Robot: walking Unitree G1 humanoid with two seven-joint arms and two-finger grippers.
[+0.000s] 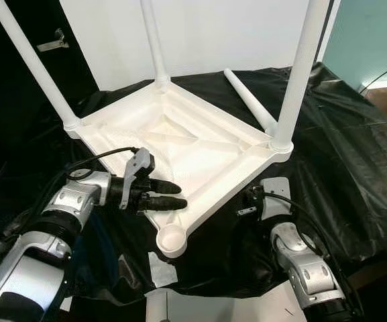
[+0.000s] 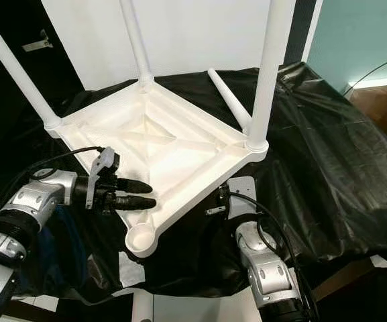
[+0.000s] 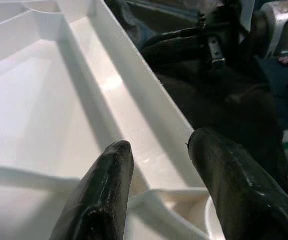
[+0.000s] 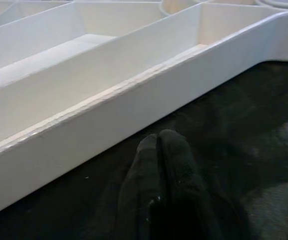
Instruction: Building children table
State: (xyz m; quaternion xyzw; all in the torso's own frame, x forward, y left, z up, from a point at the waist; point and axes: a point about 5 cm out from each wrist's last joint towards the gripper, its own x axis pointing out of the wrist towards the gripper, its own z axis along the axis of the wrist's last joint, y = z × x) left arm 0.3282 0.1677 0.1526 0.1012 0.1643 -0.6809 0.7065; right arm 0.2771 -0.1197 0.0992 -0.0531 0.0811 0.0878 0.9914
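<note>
So the white tabletop (image 1: 180,144) is lying upside down on a black sheet (image 1: 341,154), ribbed underside facing up. Three legs (image 1: 299,74) are already standing in their corner sockets: one at the far-left corner, one at the far corner, one at the right corner. The near corner socket (image 1: 171,238) is still bare, just an open round cup. A fourth leg (image 1: 250,100) lies loose on the sheet, just beyond the top's far-right edge, behind the right-hand leg.

Left end effector (image 1: 174,194) is over the near-left part of the underside, just above that bare socket. Its fingers (image 3: 106,185) are spread apart with nothing between them, hovering over an inner rib near the rim.

Right end effector (image 4: 158,150) is down on the black sheet just beside the near-right edge of the top, fingers pressed together, gripping nothing. The wrist view shows the tips close to the white side wall but not touching it. From the head view its silver arm (image 1: 300,261) comes up from the lower right.
</note>
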